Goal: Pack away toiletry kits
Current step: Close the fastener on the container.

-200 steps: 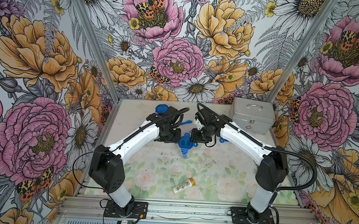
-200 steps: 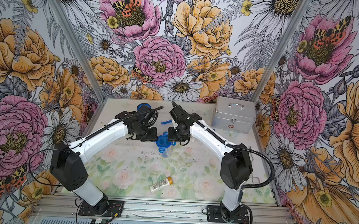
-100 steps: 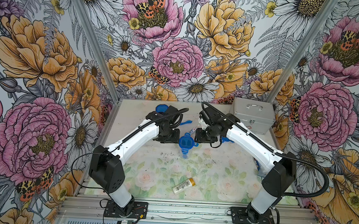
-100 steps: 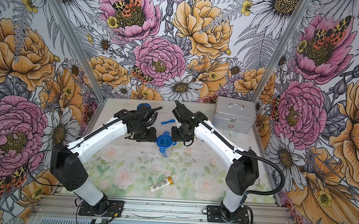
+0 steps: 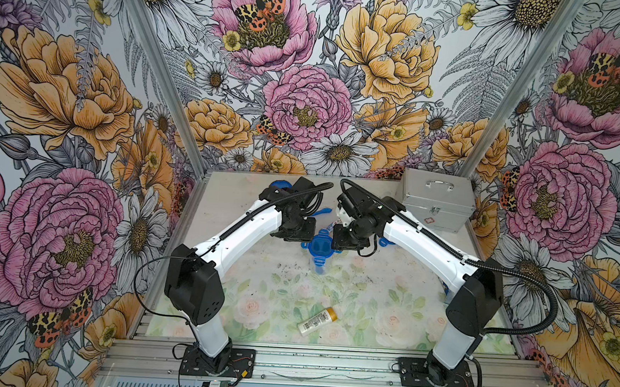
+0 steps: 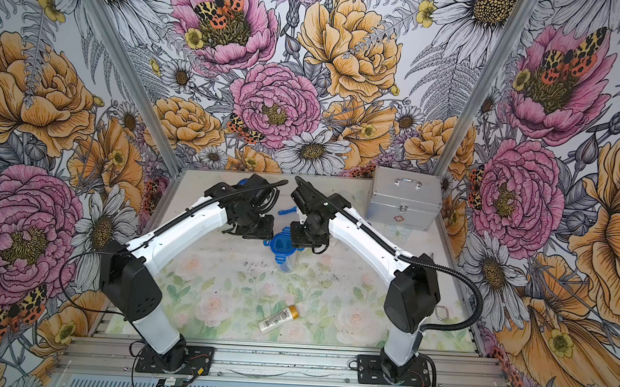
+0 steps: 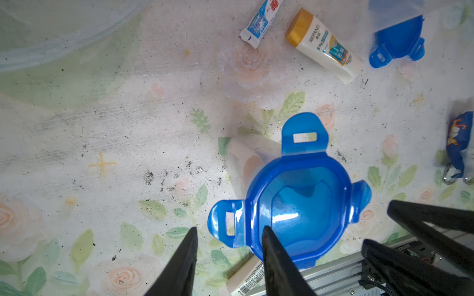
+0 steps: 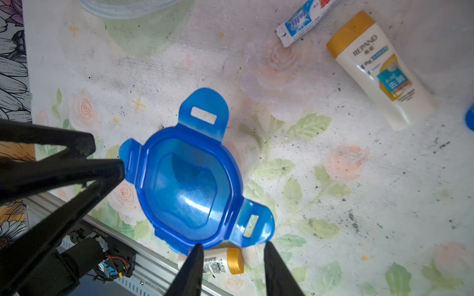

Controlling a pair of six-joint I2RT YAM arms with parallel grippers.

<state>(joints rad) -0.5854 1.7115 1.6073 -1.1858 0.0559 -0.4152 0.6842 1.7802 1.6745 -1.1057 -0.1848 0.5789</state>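
Both arms moved back inward; left gripper [image 7: 229,227] and right gripper [image 8: 233,244] stand half open, each around one tab of the blue lid [image 7: 297,205], gripping nothing.

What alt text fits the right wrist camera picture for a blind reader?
A blue four-tabbed lid sits on a clear cup, the right gripper open at one tab and the left gripper at another. A gold-capped white bottle and toothpaste tube lie nearby.

The right pincer [image 8: 232,247] has narrowed around a tab [image 8: 252,226] of the lid [image 8: 189,184].
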